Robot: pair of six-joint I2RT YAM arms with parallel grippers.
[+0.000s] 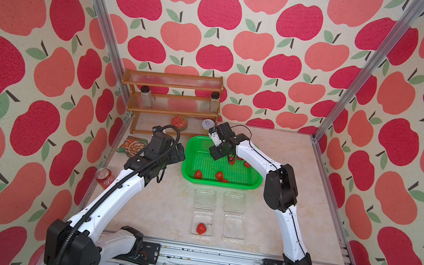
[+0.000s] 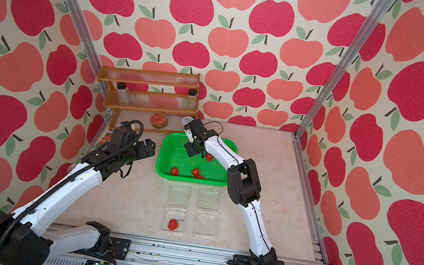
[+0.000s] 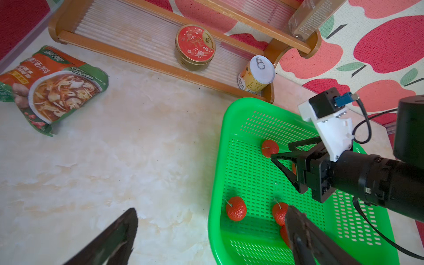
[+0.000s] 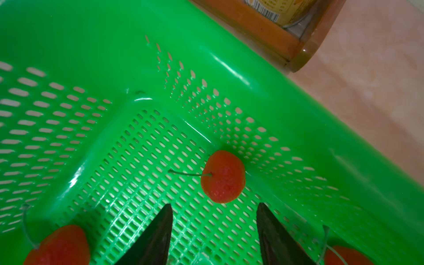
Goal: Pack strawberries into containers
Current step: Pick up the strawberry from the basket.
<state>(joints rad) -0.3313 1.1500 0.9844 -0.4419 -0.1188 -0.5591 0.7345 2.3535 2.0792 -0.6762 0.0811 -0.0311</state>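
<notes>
both top views show what neither wrist view does: the two containers (image 1: 197,217), lying open side by side on the table (image 1: 155,209), just on the near side of the green basket (image 1: 189,163). one strawberry (image 1: 201,228) sits in the near half of the left container. only a top view catches the one red soda can (image 1: 103,177) beside the left arm. two jars (image 1: 145,95) with black caps stand on the middle shelf of the wooden rack (image 1: 136,100). in the basket i count five strawberries (image 1: 198,174) from above: three near the front wall and two by the right arm, which hides part of that corner.

the left wrist view shows the left gripper (image 3: 211,208) with its fingers (image 3: 110,241) spread wide and nothing between them, over the basket's rim. five strawberries show here, one half behind a finger. the same view shows, close up, one soup packet (image 3: 52,89) on the table, and one round tin (image 3: 195,48) and one pull-tab can (image 3: 257,75) on the rack's bottom shelf.

only the right wrist view looks between the jaws of the right gripper (image 4: 213,205). they stand apart and hold nothing, low inside the basket. one strawberry lies just beyond the tips on the basket floor and two more sit at the edges of the view, three in all.
</notes>
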